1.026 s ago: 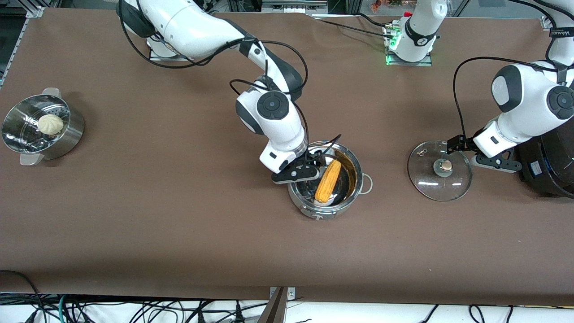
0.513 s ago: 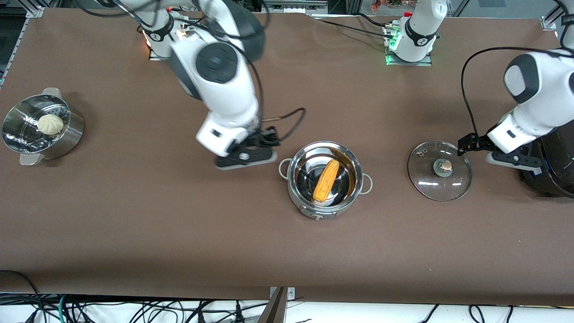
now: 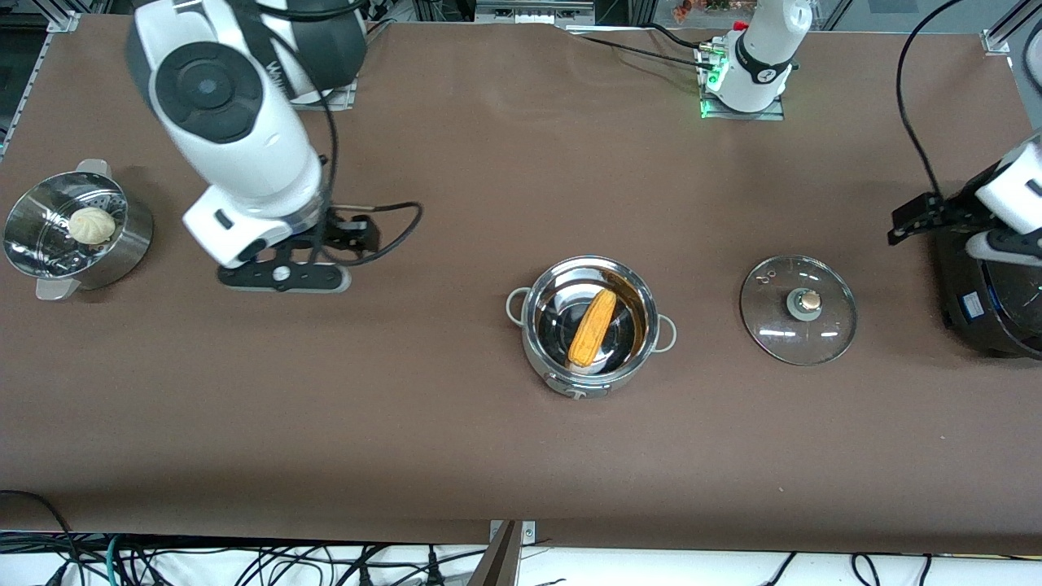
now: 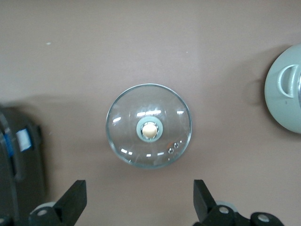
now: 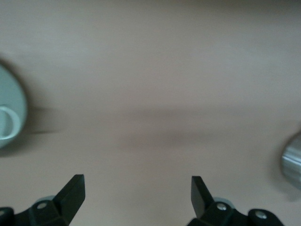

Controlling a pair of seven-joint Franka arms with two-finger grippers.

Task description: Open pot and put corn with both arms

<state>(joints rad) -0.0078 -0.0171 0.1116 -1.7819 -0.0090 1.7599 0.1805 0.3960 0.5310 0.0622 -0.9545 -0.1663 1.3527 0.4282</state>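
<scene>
The steel pot [image 3: 570,376] stands open mid-table with the yellow corn [image 3: 593,327] lying inside it. Its glass lid [image 3: 798,320] lies flat on the table beside it, toward the left arm's end. The lid also shows in the left wrist view [image 4: 148,126], with the pot's edge [image 4: 287,94]. My right gripper [image 3: 285,279] hangs open and empty over bare table between the steamer and the pot; its wrist view shows it [image 5: 136,193] with the pot's handle [image 5: 7,122] at the edge. My left gripper [image 3: 1012,242] is open and empty [image 4: 139,197], over the black cooker's edge.
A steel steamer pot [image 3: 122,244] with a white bun [image 3: 90,225] stands at the right arm's end. A large black cooker [image 3: 989,301] stands at the left arm's end, next to the lid. The brown table [image 3: 407,423] has wide bare room nearer the front camera.
My right gripper let go of the corn in the pot and pulled away toward the steamer. My left gripper drew back from the lid toward the black cooker.
</scene>
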